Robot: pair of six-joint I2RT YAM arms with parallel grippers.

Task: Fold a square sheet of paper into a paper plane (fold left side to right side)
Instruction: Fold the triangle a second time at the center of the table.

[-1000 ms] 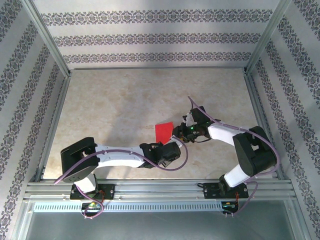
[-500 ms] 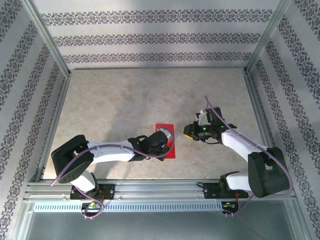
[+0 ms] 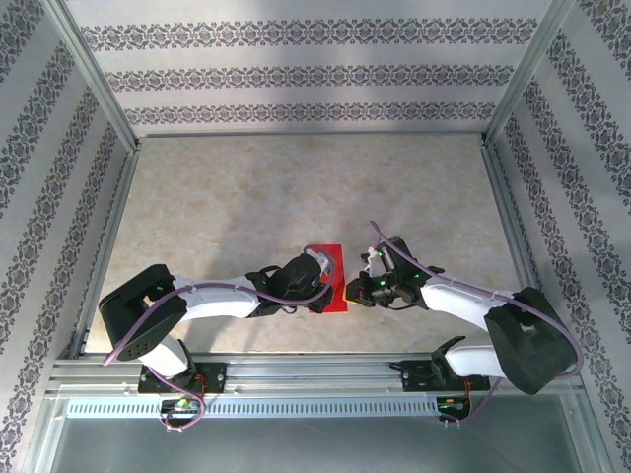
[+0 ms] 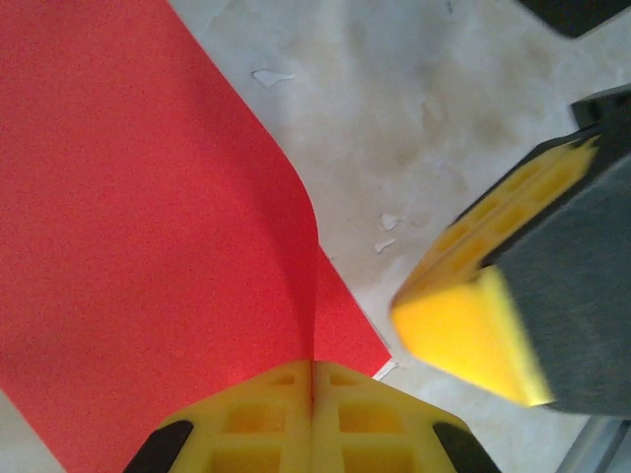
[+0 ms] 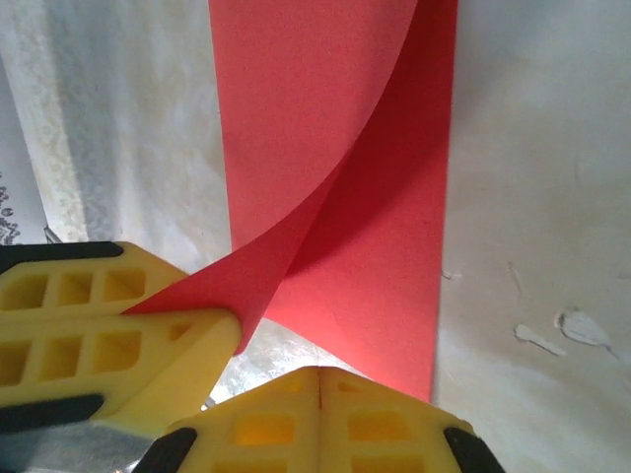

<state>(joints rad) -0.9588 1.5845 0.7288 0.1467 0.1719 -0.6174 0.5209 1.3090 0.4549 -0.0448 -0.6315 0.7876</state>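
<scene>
The square sheet of paper [image 3: 335,254] lies on the table [image 3: 246,197] close to the near edge, about midway along it. It is doubled over on itself, with one layer curling up off the flat layer beneath. The left gripper [image 4: 313,394] is closed, and the curled layer's corner runs in between its yellow fingers [image 5: 202,345], so it has the paper pinched. The right gripper [image 5: 320,394] is closed too, with its tips at the sheet's edge; whether any paper is caught between them cannot be made out. From above, the left gripper covers much of the sheet, and both wrist views cut the sheet off at the frame's edge. Half a second ago the right gripper stood well apart to the sheet's right. It now sits just beside that right edge, and its fingers have come together since.
</scene>
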